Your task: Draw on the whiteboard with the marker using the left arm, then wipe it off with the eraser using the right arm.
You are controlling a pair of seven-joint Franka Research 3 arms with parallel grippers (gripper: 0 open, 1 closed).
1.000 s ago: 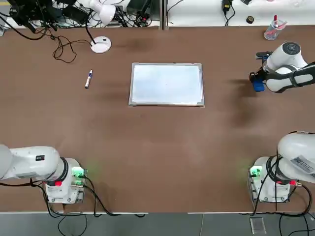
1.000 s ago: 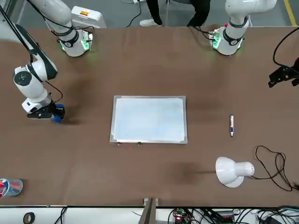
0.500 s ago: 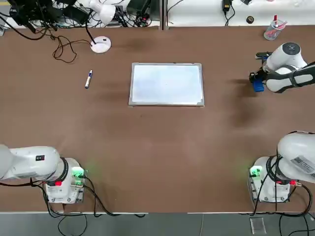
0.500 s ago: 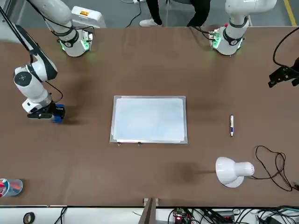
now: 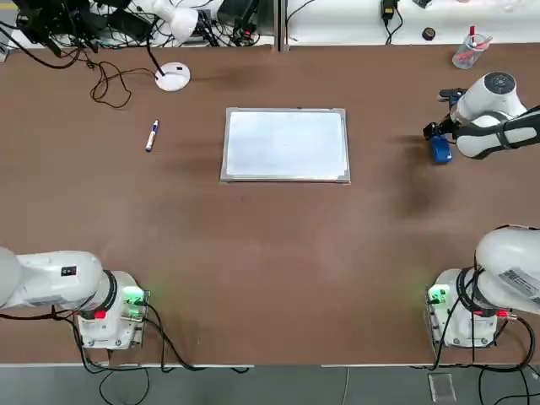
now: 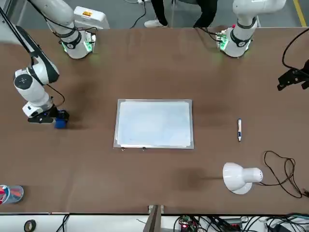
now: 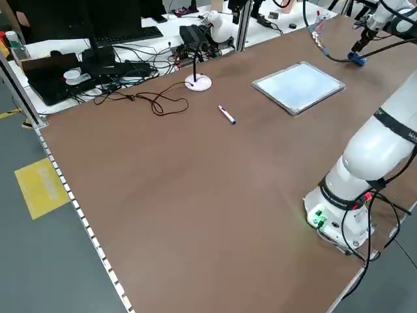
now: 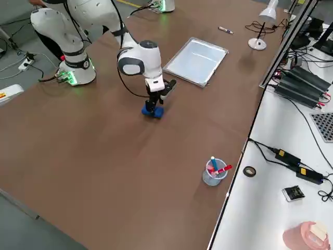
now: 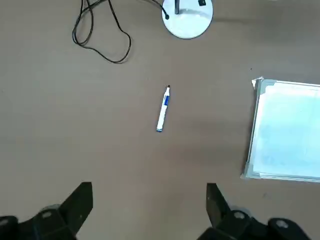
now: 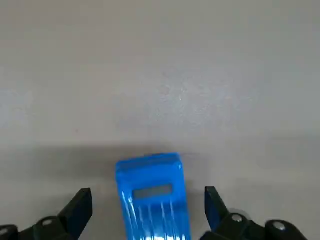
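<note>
1. The flat white rectangular whiteboard with its thin silver-grey frame (image 5: 286,144) lay in the upper middle of the top view; its face looked blank, with no stroke to be made out (any faint residue would be too small to tell).
2. The slim white marker with the dark blue cap end (image 5: 152,135) lay on the brown table (image 5: 270,253) at the upper left of that view, well apart from the board; no fingers were on it.
3. The small bright blue block eraser (image 5: 440,150) sat on the table at the right edge of the top view, well apart from the board; the right gripper (image 10: 148,212) hung low over it with its fingers spread wide, one on each side and clear of the block, so nothing was gripped.
4. The left gripper (image 9: 149,210) stood wide too, empty, looking down on the marker from high above.
5. Judged from the layout, the step in hand was the setting-down of the eraser at the task's end; the next move called for the right arm to lift straight up, keeping its fingers off the block; a sideways drift could nudge it.
</note>
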